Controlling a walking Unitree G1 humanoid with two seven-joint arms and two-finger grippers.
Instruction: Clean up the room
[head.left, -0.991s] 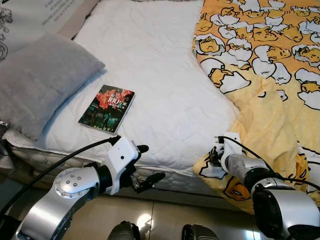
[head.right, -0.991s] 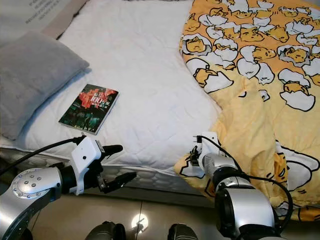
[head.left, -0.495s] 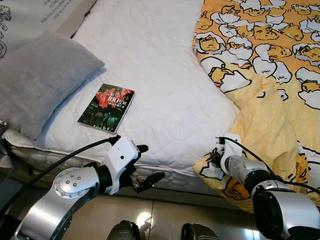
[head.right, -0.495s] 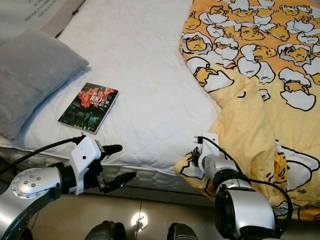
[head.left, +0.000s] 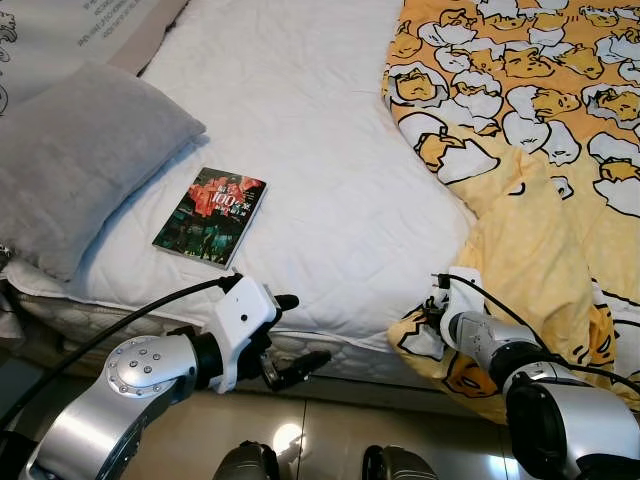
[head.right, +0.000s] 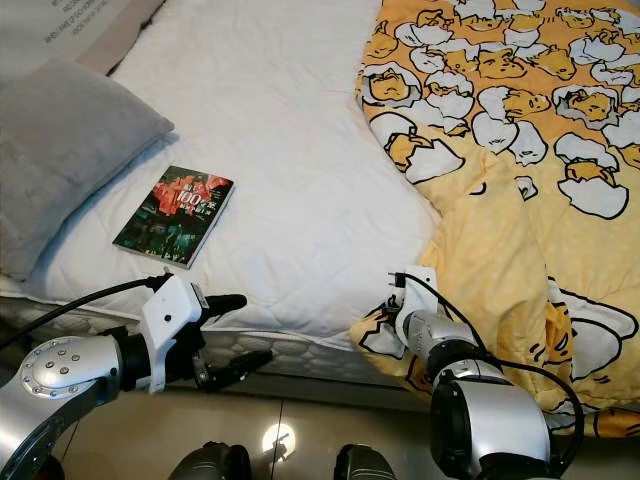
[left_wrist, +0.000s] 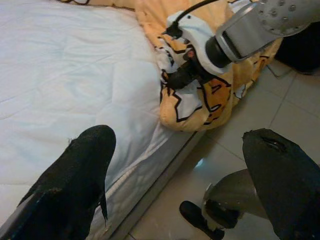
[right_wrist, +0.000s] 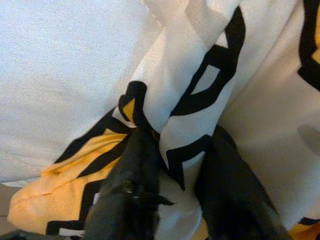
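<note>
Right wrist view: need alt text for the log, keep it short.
The right claw pinches a fold of the yellow, white and black patterned blanket between its two black fingers, at the blanket's corner. Beside it lies the white quilted mattress.

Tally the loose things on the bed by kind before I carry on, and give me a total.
Pillows, one grey, one pale with print: 2
Book, dark cover: 1
Blanket, yellow with egg print: 1, its corner pinched in the right gripper
Total: 4
</note>
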